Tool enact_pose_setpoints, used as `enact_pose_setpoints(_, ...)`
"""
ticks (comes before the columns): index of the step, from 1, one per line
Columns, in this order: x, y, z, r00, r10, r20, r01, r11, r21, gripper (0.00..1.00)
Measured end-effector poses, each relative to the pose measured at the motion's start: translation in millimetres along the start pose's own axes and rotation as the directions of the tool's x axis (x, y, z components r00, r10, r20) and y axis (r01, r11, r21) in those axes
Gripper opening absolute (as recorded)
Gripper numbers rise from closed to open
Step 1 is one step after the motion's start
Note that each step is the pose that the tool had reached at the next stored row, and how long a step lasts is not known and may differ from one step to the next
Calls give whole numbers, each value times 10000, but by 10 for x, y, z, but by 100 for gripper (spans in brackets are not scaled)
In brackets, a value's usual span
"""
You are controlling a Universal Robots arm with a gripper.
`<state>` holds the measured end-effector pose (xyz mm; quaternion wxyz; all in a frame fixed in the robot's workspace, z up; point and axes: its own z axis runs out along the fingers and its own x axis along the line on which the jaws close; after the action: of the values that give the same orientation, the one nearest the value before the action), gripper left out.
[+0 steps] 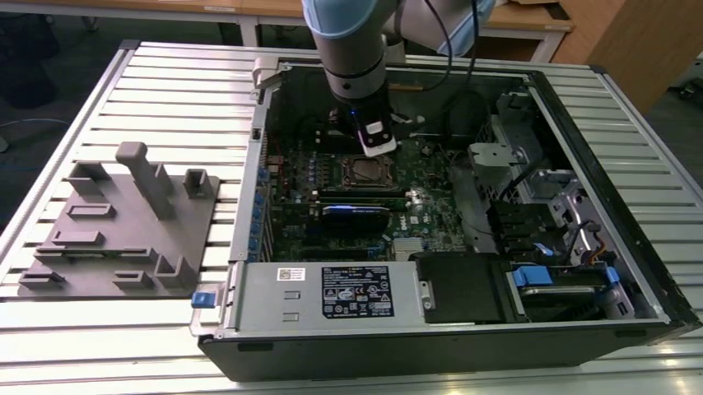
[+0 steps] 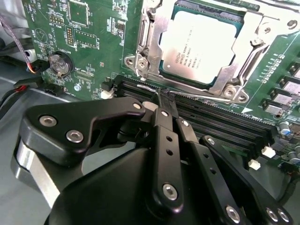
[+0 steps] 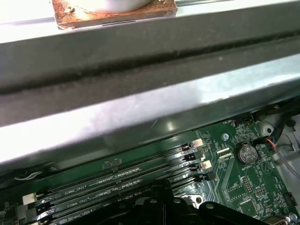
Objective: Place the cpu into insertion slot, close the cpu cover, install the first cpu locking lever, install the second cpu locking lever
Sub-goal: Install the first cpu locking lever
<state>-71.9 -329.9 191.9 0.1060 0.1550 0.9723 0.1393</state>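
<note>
tool (image 2: 161,96): my fingers pressed together, nothing between them, tip just beside the socket edge, over the memory slots (image 2: 220,124)
cpu (image 2: 199,47): seated in the insertion slot (image 2: 168,77), silver face up
cpu cover (image 2: 255,33): down around the chip (frame on all sides)
case (image 1: 615,164): open tower lying on the slatted table (image 1: 165,90)
fixture (image 1: 121,222): grey, at the exterior view's left of the case

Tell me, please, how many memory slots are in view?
4 slots, lying side by side between the cpu and the case wall. The tool may hide more.
</note>
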Motion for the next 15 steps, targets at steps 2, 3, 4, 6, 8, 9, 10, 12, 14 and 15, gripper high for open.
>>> enact_pose_setpoints(2,10,-4,2,10000,-12,46,12,10000,-17,11)
enact_pose_setpoints(3,15,-7,5,10000,-24,92,24,10000,-35,11)
enact_pose_setpoints(4,17,-8,9,9999,-31,125,32,10000,-48,11)
enact_pose_setpoints(6,17,-8,10,9999,-37,141,38,10000,-53,11)
enact_pose_setpoints(8,17,-9,9,9999,-38,145,38,10000,-54,11)
enact_pose_setpoints(9,18,-9,9,9999,-37,145,38,10000,-57,11)
enact_pose_setpoints(10,17,-15,8,9999,-35,144,36,10000,-62,11)
enact_pose_setpoints(12,10,-33,6,9999,-34,143,35,10000,-63,11)
enact_pose_setpoints(14,9,-34,6,9999,-34,144,35,10000,-62,11)
enact_pose_setpoints(15,9,-35,6,9999,-35,144,35,10000,-62,11)
